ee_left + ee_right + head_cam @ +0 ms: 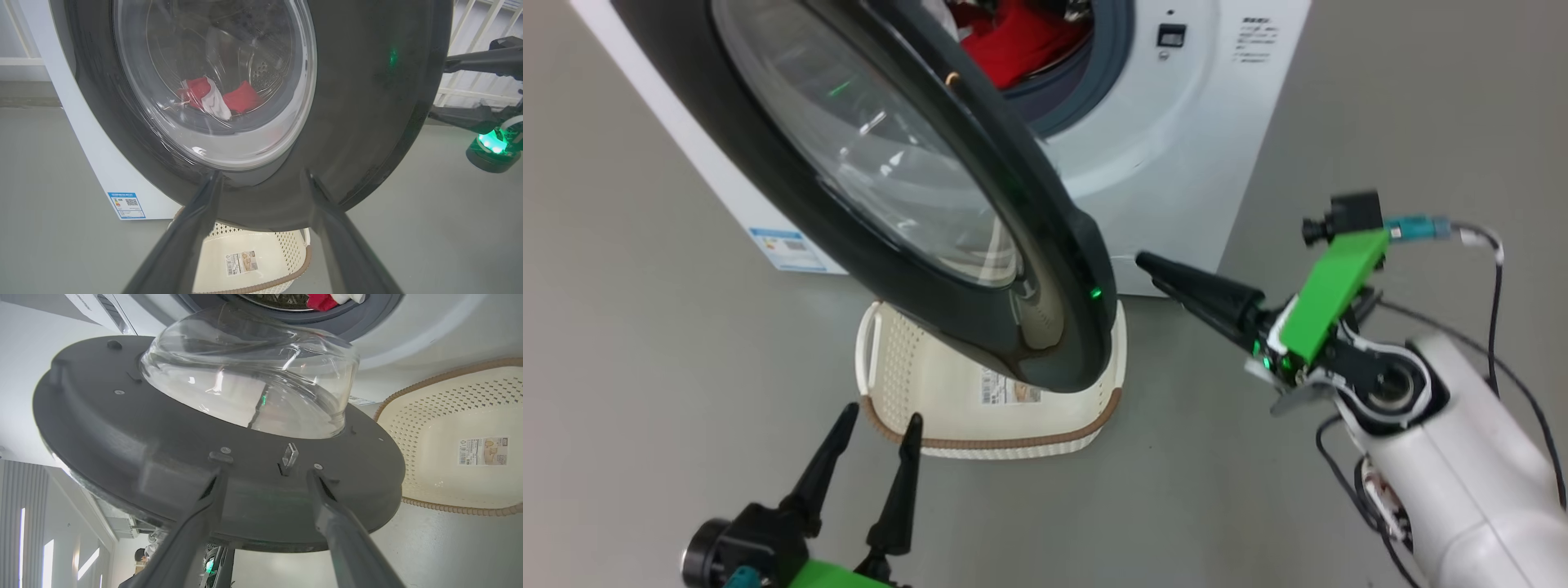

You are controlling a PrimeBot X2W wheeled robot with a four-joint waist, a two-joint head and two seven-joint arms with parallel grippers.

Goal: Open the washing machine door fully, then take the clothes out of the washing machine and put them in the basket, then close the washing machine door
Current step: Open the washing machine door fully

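The washing machine stands at the top with its door swung partly out, the black rim and glass bowl hanging over the basket. Red and white clothes lie in the drum, also seen through the glass as clothes. My right gripper points at the door's free edge; its fingers stand open at the door's inner face, right gripper beside the latch hook. My left gripper is open, low before the basket, holding nothing.
The cream basket sits on the grey floor right under the door, its inside holding just a label. A blue sticker marks the machine's lower left front. Cables trail off my right wrist. A white railing stands behind.
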